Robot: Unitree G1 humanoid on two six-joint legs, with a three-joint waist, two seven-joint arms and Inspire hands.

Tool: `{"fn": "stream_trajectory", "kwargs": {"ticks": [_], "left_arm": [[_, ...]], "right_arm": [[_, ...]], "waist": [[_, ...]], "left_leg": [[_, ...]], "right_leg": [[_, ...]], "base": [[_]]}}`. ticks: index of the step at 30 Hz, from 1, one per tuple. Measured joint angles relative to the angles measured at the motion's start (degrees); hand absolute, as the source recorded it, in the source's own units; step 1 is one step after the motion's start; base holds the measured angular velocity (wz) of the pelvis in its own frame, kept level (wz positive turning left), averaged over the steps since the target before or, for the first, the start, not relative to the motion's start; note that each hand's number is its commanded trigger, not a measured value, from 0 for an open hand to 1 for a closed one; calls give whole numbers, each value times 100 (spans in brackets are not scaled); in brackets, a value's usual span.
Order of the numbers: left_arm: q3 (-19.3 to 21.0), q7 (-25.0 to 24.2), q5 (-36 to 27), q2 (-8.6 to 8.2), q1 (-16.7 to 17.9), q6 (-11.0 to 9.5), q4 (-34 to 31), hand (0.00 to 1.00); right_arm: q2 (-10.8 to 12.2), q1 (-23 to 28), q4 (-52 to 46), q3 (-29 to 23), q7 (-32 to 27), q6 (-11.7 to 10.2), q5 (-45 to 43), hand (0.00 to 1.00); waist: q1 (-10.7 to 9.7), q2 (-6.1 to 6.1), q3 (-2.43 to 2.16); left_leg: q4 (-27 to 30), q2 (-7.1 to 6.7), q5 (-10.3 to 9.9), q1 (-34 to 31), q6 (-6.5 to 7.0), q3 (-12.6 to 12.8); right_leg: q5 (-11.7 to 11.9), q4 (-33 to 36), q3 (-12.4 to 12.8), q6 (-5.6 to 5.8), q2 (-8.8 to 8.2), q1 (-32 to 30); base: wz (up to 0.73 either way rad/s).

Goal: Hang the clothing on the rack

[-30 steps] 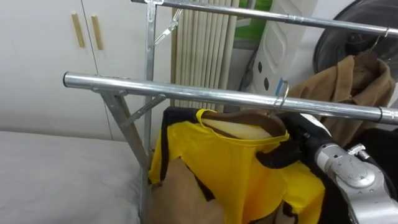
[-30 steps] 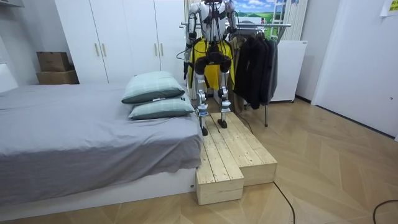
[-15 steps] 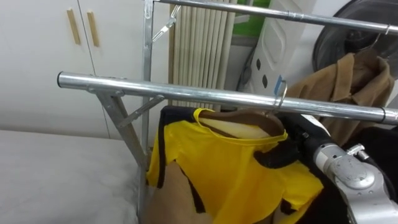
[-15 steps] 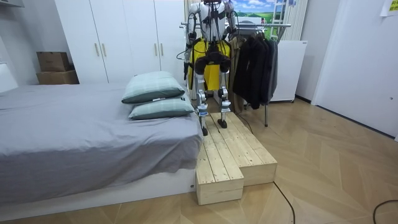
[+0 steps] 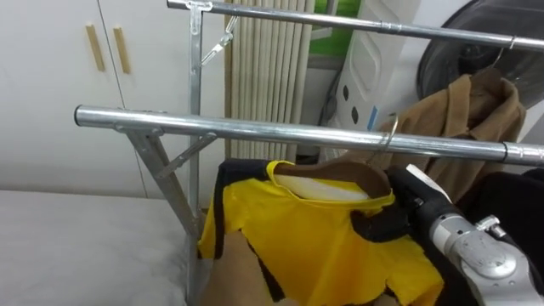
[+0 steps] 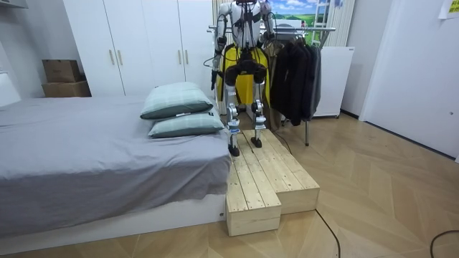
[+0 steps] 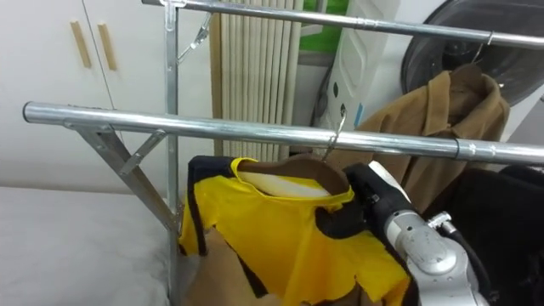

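The robot stood at the far end of a wooden platform (image 6: pixel 269 179) beside the bed (image 6: pixel 86 158). Its back was to the room camera, and it faced a rack (image 6: pixel 319 30) next to the wardrobe (image 6: pixel 136 43). Two pillows (image 6: pixel 179 107) were stacked on the corner of the bed nearest the platform. Dark clothes (image 6: pixel 294 75) hung on the rack toward the room view's right.

In the eye views, the yellow shirt (image 5: pixel 323 242), trimmed in black, sat on a brown hanger (image 5: pixel 340 172) just below the front rail (image 5: pixel 255 129). The hanger's wire hook (image 5: pixel 388 134) rose from the collar and crossed that rail. The shirt's body draped down past the bottom edge of the view, and its shoulder on the robot's left sat about level with the collar.

The right hand (image 5: pixel 387 225) came in from the lower right and sat at the shirt's shoulder on the robot's right, just under the front rail. Its dark fingers (image 5: pixel 365 228) appeared to be clenched round that shoulder and the hanger end beneath it, though the cloth hid part of them.

Behind, a higher rail (image 5: pixel 357 23) carried a tan coat (image 5: pixel 463 110), which hung to the right of the shirt and farther back. The grey bed lay low on the left, with the wardrobe doors above it.
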Motion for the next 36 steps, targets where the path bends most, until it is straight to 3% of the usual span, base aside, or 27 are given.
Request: {"fn": "stream_trajectory", "kwargs": {"ticks": [8, 9, 10, 19, 27, 33, 36], "left_arm": [[1, -5, -2, -25, 0, -53, 0, 0], [1, -3, -3, -25, 0, -78, 23, 0], [1, -3, -3, -25, -1, -98, 47, 0], [-18, -3, -54, 12, -1, -169, 526, 0], [-311, 231, -163, 22, -4, -208, 522, 0], [-317, 377, -195, 24, -6, -210, 477, 0], [-319, 440, -432, 25, -16, -210, 499, 0]], "right_arm": [[7, 109, 0, 0, 48, -35, 19, 100], [7, 136, 0, 0, 49, -82, 26, 34], [8, 151, 0, 0, 49, -95, 35, 0], [28, 326, 1, 1, -213, -193, 518, 0], [38, 506, 33, 3, -574, -194, 1840, 0], [39, 506, 33, 4, -816, -246, 2203, 0], [55, 505, 30, 0, -999, -299, 2791, 0]], "waist": [[11, 42, -7], [7, 42, -7], [4, 42, -7], [-132, 18, 1], [-158, -15, 14], [-137, -14, 11], [-147, -9, 10]], "left_leg": [[-6, 2, 1, 12, -1, 2], [-21, 4, 1, 21, -1, 2], [-33, 5, 1, 27, -1, 2], [-63, 9, 1, 50, -1, 20], [-56, 7, 14, 45, -18, 42], [-59, 10, 13, 54, -19, 98], [-67, 21, 14, 66, -19, 117]], "right_leg": [[0, -2, 0, 0, 3, -16], [1, -2, -2, 0, 5, -13], [1, -2, -3, -1, 7, -8], [2, -3, -3, -1, 17, 14], [1, -7, 29, -2, 27, -4], [2, 0, 91, -3, 46, -47], [9, 37, 116, -12, 68, -76]], "base": [[0], [0], [0], [0], [0], [-6], [-7]]}}
